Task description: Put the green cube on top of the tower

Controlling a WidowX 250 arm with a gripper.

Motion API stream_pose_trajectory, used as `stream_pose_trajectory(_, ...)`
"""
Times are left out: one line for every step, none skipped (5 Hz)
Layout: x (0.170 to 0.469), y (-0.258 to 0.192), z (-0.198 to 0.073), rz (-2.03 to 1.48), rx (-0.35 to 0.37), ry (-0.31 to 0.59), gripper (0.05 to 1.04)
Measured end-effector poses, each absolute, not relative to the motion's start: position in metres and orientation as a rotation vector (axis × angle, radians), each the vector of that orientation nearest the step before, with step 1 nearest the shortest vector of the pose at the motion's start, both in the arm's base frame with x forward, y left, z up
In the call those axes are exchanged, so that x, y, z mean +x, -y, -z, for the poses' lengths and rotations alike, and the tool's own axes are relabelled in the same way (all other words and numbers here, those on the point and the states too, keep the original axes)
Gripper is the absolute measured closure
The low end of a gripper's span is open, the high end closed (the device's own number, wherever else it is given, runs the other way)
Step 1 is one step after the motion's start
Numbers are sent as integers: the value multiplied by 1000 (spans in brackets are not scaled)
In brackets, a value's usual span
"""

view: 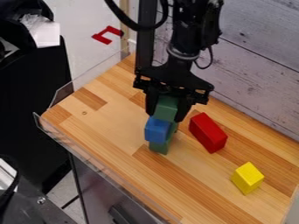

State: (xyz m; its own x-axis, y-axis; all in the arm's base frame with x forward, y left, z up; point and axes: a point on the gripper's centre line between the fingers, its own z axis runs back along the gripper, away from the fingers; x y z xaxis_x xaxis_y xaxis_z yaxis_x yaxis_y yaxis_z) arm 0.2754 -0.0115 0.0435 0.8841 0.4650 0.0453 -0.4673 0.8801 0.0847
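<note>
1. Green cube [166, 108]: it sits between the two fingers of the gripper [165, 116], at the upper end of the tower, just above the blue block [156, 130]. Whether its underside touches the blue block, I cannot tell.
2. The gripper points down over the table [108, 127], one finger on each side of the green cube. Its fingers are parted by about the cube's width and have hold of it, with the cube's front face showing between them.
3. Below the green cube, the tower has the blue block, with the lower green piece [159, 148] under it. More green shows behind the blue block, along its right side in the view; whether that is part of the same piece, I cannot tell.
4. The red block [208, 132] lies on the table to the right of the tower in the view, apart from it, its long side running at a slant. One end is near the gripper.
5. The yellow cube [248, 178] rests on the table near the lower right of the view, well apart from the tower and nearer the camera than the red block.
6. The black arm [189, 35] comes in from the top edge, beside a wall of grey boards [257, 65].
</note>
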Motion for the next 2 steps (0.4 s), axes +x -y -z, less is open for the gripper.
stream_pose_trajectory(275,5,-42,-510,83,14,491)
stream_pose_trajectory(275,3,-42,-516,75,10,491)
